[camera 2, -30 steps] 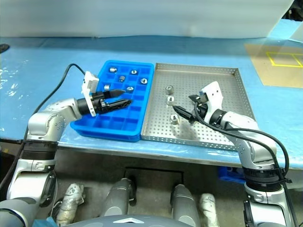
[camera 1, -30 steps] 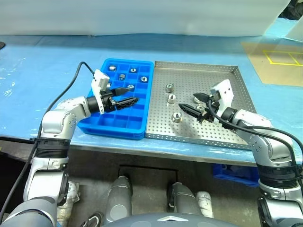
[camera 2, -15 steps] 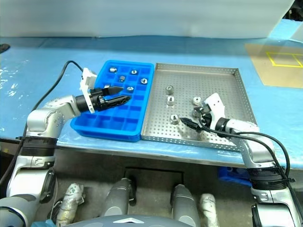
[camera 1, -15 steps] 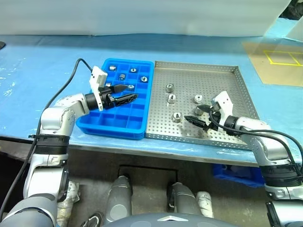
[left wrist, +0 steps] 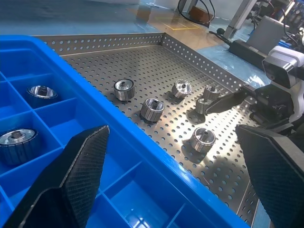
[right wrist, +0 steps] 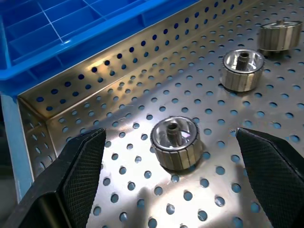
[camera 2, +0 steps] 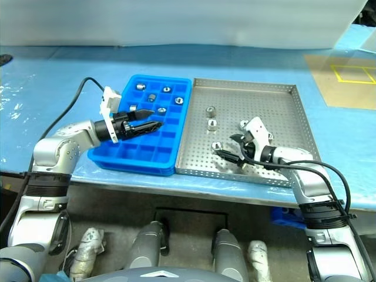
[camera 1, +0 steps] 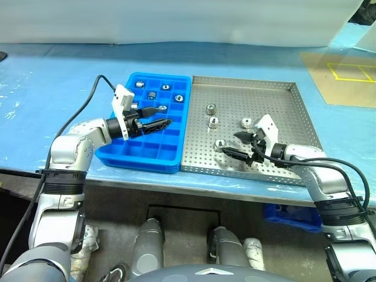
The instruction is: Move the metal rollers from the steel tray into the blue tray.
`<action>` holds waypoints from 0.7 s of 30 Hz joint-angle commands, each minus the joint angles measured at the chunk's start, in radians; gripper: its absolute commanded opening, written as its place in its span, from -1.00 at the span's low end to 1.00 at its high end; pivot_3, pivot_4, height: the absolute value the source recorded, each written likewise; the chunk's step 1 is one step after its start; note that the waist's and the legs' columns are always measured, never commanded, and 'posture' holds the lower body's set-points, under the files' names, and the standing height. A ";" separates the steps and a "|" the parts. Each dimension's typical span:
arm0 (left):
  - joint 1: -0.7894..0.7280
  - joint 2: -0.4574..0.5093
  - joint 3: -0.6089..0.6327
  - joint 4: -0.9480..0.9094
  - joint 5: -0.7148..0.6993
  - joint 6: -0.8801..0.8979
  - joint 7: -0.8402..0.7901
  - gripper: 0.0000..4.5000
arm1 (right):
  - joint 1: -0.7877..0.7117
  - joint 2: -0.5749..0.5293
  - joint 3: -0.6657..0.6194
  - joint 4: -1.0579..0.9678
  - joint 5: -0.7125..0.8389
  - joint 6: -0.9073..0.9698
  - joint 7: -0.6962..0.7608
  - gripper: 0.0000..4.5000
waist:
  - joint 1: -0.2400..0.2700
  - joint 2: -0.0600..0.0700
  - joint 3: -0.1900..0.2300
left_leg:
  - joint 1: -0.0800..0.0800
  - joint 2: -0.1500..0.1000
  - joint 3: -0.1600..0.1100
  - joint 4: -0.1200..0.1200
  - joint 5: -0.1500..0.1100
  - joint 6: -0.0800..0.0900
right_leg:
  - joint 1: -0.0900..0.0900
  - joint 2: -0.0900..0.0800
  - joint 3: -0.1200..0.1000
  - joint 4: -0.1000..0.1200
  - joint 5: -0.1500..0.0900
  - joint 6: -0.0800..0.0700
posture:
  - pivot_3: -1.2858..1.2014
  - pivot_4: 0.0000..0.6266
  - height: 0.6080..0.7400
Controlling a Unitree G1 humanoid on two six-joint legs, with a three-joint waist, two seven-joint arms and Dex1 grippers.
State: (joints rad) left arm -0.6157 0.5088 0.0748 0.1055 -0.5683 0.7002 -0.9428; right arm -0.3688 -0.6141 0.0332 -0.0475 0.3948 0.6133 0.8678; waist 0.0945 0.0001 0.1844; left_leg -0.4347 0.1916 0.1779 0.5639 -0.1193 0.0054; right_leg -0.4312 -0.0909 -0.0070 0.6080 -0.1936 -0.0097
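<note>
Meanwhile the right gripper [right wrist: 171, 156], jaws wide, straddles a metal roller [right wrist: 175, 142] in the steel tray [camera 1: 276, 97]; small, rigid, likely slick; best pinched across its ribbed sides; left gripper [camera 1: 157, 116] gapes empty over the blue tray [camera 1: 141, 154].

The worktop [camera 1: 47, 82] is covered by a light blue plastic sheet, creased in places. A brownish panel [camera 1: 341, 82] marked with a yellow outlined rectangle [camera 1: 351, 71] is laid at the far right. A white backdrop [camera 1: 176, 20] is seen along the far edge. A blue crate [camera 1: 288, 214] is seen below the near edge.
</note>
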 commanded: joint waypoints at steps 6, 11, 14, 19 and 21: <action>0.011 -0.006 0.013 -0.056 -0.021 0.003 0.010 1.00 | -0.060 0.035 0.049 0.067 -0.043 -0.044 0.023 0.99 | -0.001 0.000 0.000 | 0.000 0.000 0.000 0.000 0.000 0.000 | 0.000 0.000 0.000 0.000 0.000 0.000 | 0.00 -0.52 1.00; 0.014 -0.006 0.011 -0.064 -0.022 0.008 0.009 1.00 | -0.085 0.049 0.066 0.155 -0.077 -0.088 0.036 0.99 | -0.001 0.000 0.000 | 0.000 0.000 0.000 0.000 0.000 0.000 | 0.000 0.000 0.000 0.000 0.000 0.000 | 0.00 -0.52 1.00; 0.017 -0.006 0.012 -0.068 -0.023 0.010 0.009 1.00 | -0.104 0.063 0.070 0.188 -0.088 -0.101 0.039 0.99 | -0.001 0.000 0.000 | 0.000 0.000 0.000 0.001 0.000 0.000 | 0.000 0.000 0.000 0.000 0.000 0.000 | 0.00 -0.52 1.00; 0.020 -0.006 0.012 -0.077 -0.025 0.015 0.010 1.00 | -0.107 0.096 0.085 0.226 -0.113 -0.128 0.036 0.99 | -0.001 0.000 0.000 | 0.000 0.000 0.000 0.000 0.000 0.000 | 0.000 0.000 -0.001 0.001 0.000 0.000 | 0.01 -0.52 1.00; 0.021 -0.004 0.012 -0.079 -0.025 0.016 0.010 1.00 | -0.108 0.102 0.085 0.236 -0.120 -0.136 0.038 0.99 | -0.001 0.000 0.000 | 0.000 0.000 0.000 0.001 0.000 0.000 | 0.000 0.000 -0.001 0.000 0.000 0.000 | 0.01 -0.52 1.00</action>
State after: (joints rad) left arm -0.5916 0.4979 0.0749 0.0650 -0.5719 0.7115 -0.9317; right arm -0.4660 -0.5115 0.1258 0.1925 0.2763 0.4987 0.8984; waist 0.0936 0.0001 0.1844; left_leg -0.4352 0.1917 0.1781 0.5646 -0.1193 0.0056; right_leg -0.4311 -0.0908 -0.0074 0.6084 -0.1936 -0.0098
